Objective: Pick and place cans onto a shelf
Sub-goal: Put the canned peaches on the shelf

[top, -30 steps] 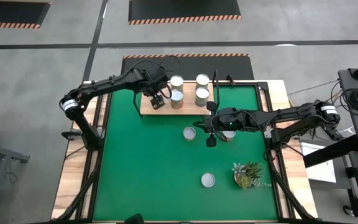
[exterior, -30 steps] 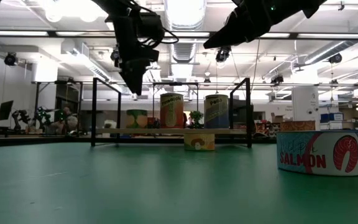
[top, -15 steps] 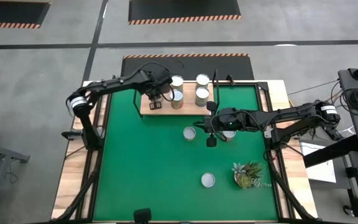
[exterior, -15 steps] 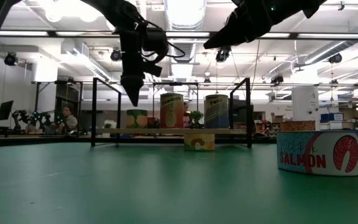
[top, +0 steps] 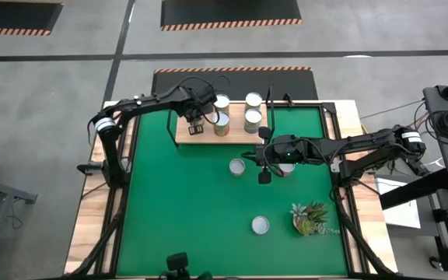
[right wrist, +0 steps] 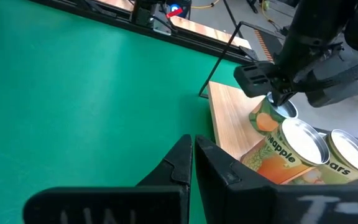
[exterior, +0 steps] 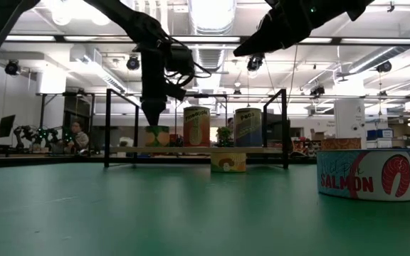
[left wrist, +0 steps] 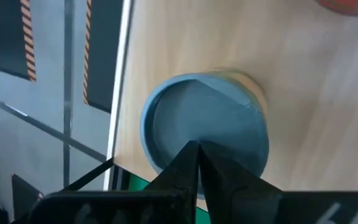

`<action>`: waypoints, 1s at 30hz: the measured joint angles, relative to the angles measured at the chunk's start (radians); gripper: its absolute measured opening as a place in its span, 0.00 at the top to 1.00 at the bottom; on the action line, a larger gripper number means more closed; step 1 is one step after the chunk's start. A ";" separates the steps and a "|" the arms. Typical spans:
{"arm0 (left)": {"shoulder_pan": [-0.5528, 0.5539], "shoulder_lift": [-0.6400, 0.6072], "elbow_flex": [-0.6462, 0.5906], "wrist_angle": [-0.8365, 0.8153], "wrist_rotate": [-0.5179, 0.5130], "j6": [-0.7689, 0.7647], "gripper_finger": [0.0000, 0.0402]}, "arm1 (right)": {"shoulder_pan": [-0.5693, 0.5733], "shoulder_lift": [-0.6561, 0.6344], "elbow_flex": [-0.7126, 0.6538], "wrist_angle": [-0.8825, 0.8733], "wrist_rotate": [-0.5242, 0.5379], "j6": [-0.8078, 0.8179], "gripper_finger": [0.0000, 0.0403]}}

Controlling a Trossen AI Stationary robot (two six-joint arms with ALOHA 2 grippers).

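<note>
The light-wood shelf lies at the mat's far edge with several cans standing on it. My left gripper is shut and points down over a small green-and-yellow can at the shelf's left end. Its tips stand at the near part of the can's round top. My right gripper is shut and empty, above the mat's middle. Loose cans stand on the mat: one left of the right gripper, one partly under the right arm and one nearer the front. My left gripper comes at the small can from above, pointing down, with its shut fingertips at the can's top. I cannot tell whether they touch the top or stand just above it. The can stands upright on the shelf.
Taller cans stand close to the right of the left gripper on the shelf, with two more behind them. A small leafy plant sits at the mat's front right. Black bracket frames rise at the shelf's ends.
My left gripper, now shut, has come down toward the top of the small can at the shelf's left end. The can has stayed in place.
</note>
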 joint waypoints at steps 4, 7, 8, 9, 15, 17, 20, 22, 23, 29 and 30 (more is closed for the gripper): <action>0.016 0.002 -0.001 0.029 -0.049 -0.031 1.00 | 0.000 0.000 0.000 0.000 0.000 0.000 0.98; 0.028 0.002 -0.002 0.021 -0.064 -0.053 1.00 | 0.000 0.000 0.000 -0.001 0.000 0.000 0.98; 0.031 0.002 -0.002 0.017 -0.065 -0.060 1.00 | 0.000 0.000 0.000 -0.001 0.000 0.000 0.98; 0.033 0.002 -0.002 0.011 -0.067 -0.067 1.00 | 0.000 0.000 0.000 -0.001 0.000 0.000 0.98; 0.034 0.002 -0.002 -0.022 -0.071 -0.084 1.00 | 0.000 0.000 0.000 -0.004 0.000 0.000 0.98; 0.034 0.002 -0.002 -0.032 -0.071 -0.094 1.00 | 0.000 0.000 0.000 -0.006 0.000 0.000 0.98; 0.034 0.001 -0.002 -0.051 -0.073 -0.111 1.00 | 0.000 0.000 0.000 -0.009 0.000 0.000 0.98; 0.034 0.001 -0.002 -0.052 -0.082 -0.113 1.00 | 0.000 0.000 0.000 -0.010 0.000 0.000 0.98; 0.034 0.001 -0.002 -0.052 -0.094 -0.114 1.00 | 0.000 0.000 0.000 -0.010 0.000 0.000 0.98; 0.036 0.002 -0.003 -0.044 -0.148 -0.113 1.00 | 0.000 0.000 0.000 -0.011 0.000 0.000 0.98; 0.036 0.002 -0.003 -0.044 -0.148 -0.113 1.00 | 0.000 0.000 0.000 -0.011 0.000 -0.001 0.98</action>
